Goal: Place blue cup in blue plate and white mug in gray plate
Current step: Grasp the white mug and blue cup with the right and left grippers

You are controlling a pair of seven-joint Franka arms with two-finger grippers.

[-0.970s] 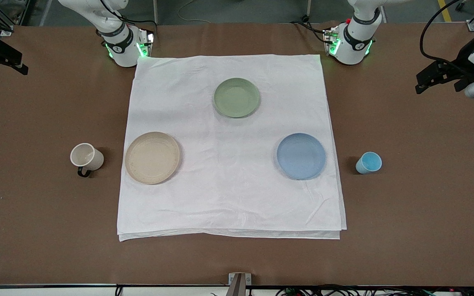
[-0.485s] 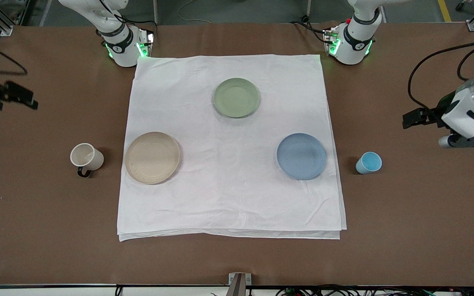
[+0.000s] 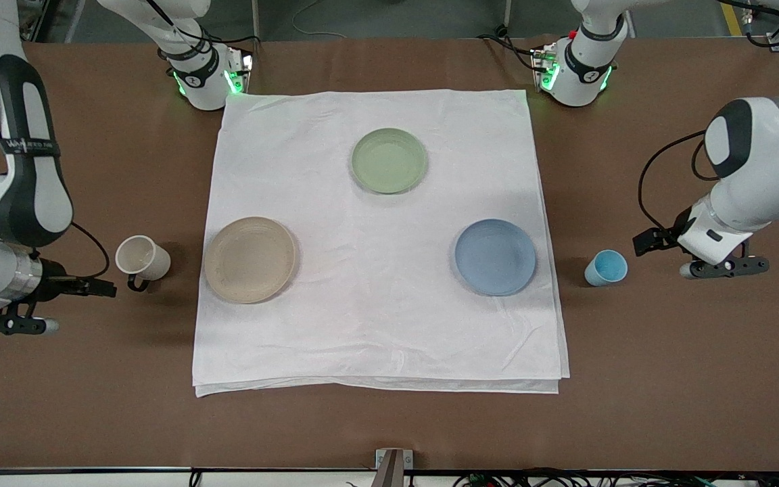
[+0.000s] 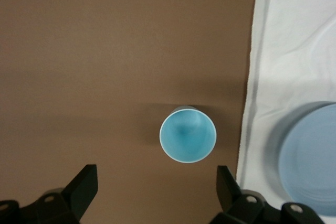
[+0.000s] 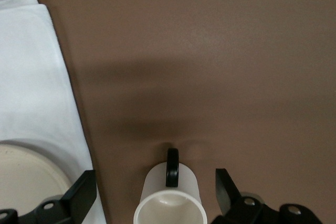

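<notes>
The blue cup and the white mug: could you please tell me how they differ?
The blue cup is light blue, handleless and smaller; the white mug is cream, larger, with a dark loop handle. The cup sits toward the left arm's end, the mug toward the right arm's. Both stand on bare table, off the cloth.

White mug [image 5: 169, 203] and blue plate [image 4: 310, 163] cut by frame edges

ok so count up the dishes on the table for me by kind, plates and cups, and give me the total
Plates: 3 — blue plate, gray plate, green plate, all on the white cloth.
Cups: 2 — blue cup, white mug, both on the bare table.
Total: 5
</notes>
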